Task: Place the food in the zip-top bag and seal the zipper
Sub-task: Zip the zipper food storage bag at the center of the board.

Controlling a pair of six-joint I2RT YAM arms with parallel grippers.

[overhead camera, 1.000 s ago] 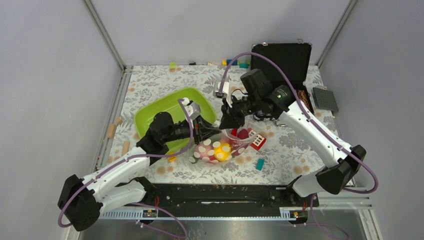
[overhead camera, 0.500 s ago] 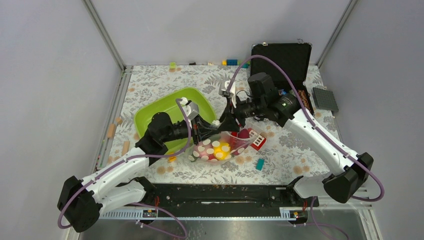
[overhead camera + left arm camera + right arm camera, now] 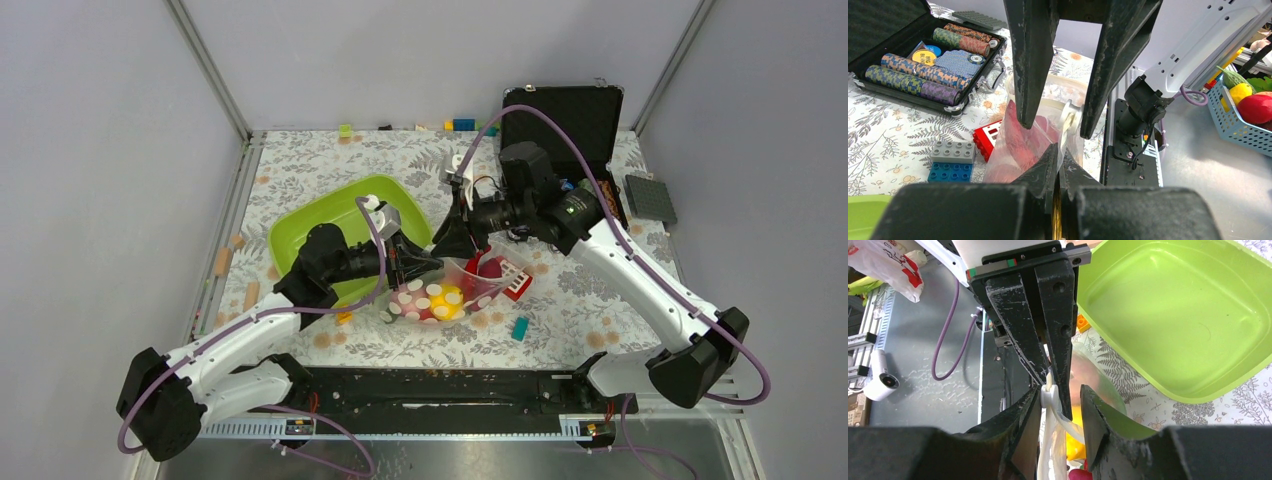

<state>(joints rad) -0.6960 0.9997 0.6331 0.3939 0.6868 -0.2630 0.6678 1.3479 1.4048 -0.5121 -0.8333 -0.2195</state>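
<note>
Mid-frame in the top view, the left gripper [image 3: 1057, 151] pinches the mouth of the zip-top bag [image 3: 420, 305], food [image 3: 445, 297] inside, while the right gripper [image 3: 1059, 391], fingers parted, straddles the zipper [image 3: 1049, 396] tab, which could slip free if they close off-centre.

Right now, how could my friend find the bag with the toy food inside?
Find the big lime-green tub on the flowery table. Just right of it lies the zip-top bag, beside a red block. It is the only see-through thing, with white dots and a yellow lemon inside.
</note>
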